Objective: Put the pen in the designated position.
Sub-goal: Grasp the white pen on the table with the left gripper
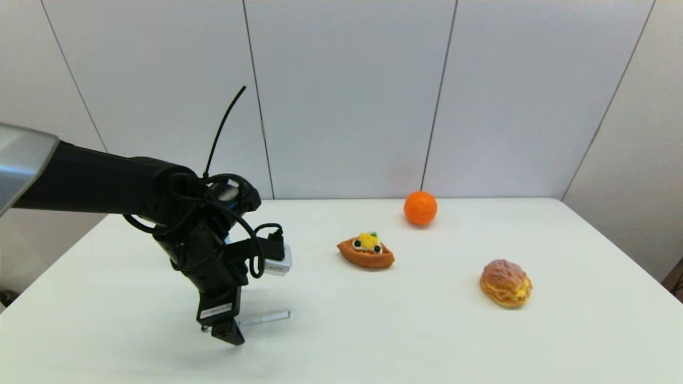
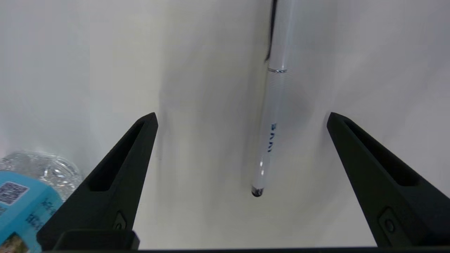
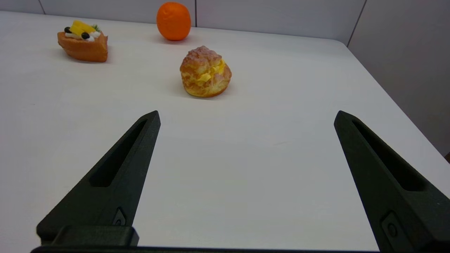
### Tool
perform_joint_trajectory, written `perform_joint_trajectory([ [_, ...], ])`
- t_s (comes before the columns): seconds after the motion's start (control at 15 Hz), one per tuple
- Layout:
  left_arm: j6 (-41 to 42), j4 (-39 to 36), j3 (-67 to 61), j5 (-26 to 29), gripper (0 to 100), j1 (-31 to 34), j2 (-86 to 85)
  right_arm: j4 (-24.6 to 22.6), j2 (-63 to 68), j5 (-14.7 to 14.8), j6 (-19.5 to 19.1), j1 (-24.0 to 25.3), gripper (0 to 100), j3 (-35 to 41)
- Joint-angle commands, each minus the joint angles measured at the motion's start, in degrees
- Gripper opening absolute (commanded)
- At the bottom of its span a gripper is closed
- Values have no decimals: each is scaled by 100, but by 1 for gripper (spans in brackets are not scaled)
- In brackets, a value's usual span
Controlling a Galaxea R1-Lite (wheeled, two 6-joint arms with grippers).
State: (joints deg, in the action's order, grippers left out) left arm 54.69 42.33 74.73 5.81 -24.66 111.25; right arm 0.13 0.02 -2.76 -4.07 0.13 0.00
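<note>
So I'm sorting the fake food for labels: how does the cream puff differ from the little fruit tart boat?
The cream puff is rounded and golden with a crackled top and yellow filling at its split; the fruit tart is a pointed, boat-shaped orange-brown shell topped with white cream, yellow pieces and dark berries. The puff lies nearer the robot on its right; the tart lies nearer the table's middle. Both rest on the white table, untouched by either gripper.

Left arm (image 1: 106,186): matte black tube links, silver-grey section at the shoulder end. Loose black cables loop around the wrist; one stiff cable end sticks up. Small white camera module (image 1: 278,262) bolted to the wrist side. White label with dark print above the left gripper (image 1: 227,332). Both jaws: long black wedge fingers (image 3: 116,175) with recessed slots and a small screw near each base.
</note>
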Motion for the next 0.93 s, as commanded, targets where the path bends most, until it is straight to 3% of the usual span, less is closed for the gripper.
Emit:
perform_joint_trajectory([
  [0.07,7,136,-2,113,100,-12,11,4,-2,-6,-6,-5,100,0],
  [0.93,-2,127,-2,183,100,-12,222,4,-2,-6,-6,4,100,0],
])
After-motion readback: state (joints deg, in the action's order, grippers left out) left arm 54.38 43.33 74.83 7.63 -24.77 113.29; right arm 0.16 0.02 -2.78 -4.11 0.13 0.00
